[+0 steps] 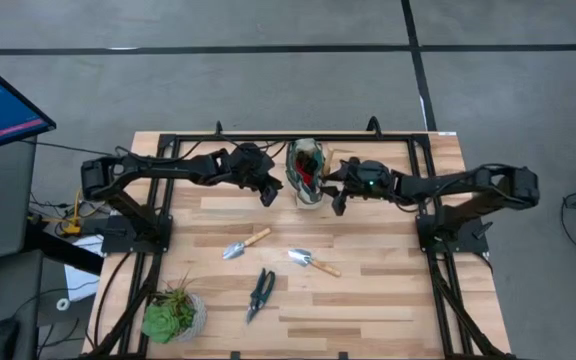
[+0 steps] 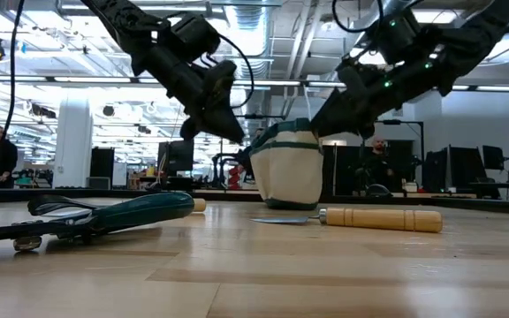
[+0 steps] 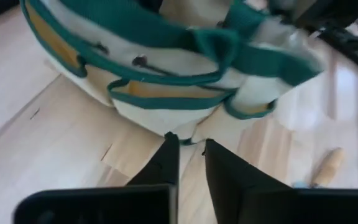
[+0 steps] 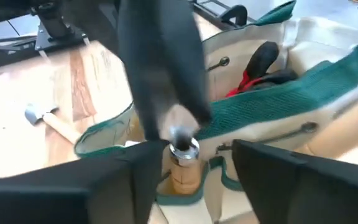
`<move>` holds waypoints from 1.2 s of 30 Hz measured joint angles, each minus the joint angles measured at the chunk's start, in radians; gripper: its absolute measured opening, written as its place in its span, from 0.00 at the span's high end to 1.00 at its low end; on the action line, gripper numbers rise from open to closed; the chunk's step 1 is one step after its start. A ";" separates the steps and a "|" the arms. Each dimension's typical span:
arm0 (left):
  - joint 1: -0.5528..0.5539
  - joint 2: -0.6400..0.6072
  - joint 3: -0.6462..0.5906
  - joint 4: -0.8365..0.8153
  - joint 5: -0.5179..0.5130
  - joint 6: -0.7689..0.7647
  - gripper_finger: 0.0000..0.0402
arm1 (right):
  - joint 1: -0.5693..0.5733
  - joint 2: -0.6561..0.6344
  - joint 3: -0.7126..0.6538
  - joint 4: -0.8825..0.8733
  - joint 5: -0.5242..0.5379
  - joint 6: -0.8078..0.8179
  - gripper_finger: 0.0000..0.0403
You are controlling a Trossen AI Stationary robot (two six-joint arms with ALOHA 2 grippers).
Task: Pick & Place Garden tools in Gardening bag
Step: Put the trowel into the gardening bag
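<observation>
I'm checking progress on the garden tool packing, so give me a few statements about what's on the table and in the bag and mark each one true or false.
1. Two trowels lie on the table. True.
2. The pruning shears are inside the gardening bag. False: they lie on the table, near the front.
3. A red-and-black item sits in the bag. True.
4. The potted plant stands beside the bag. False: it stands at the table's front left corner.
5. The left gripper and right gripper flank the bag. True.
</observation>
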 joint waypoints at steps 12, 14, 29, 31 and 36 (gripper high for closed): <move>-0.044 -0.266 0.000 -0.432 0.073 0.075 0.67 | 0.001 -0.255 0.001 -0.385 -0.004 0.087 0.39; -0.080 -0.287 0.000 -0.495 0.069 0.074 0.64 | 0.001 -0.287 0.001 -0.425 0.005 0.106 0.40; -0.306 -0.085 0.000 -0.536 -0.082 -0.090 0.55 | 0.012 -0.321 0.002 -0.524 0.011 0.198 0.44; -0.314 -0.059 -0.001 -0.521 -0.107 -0.099 0.55 | 0.017 -0.321 0.002 -0.548 0.011 0.207 0.44; -0.317 -0.024 -0.001 -0.411 -0.120 -0.100 0.54 | 0.016 -0.321 0.002 -0.572 -0.013 0.210 0.44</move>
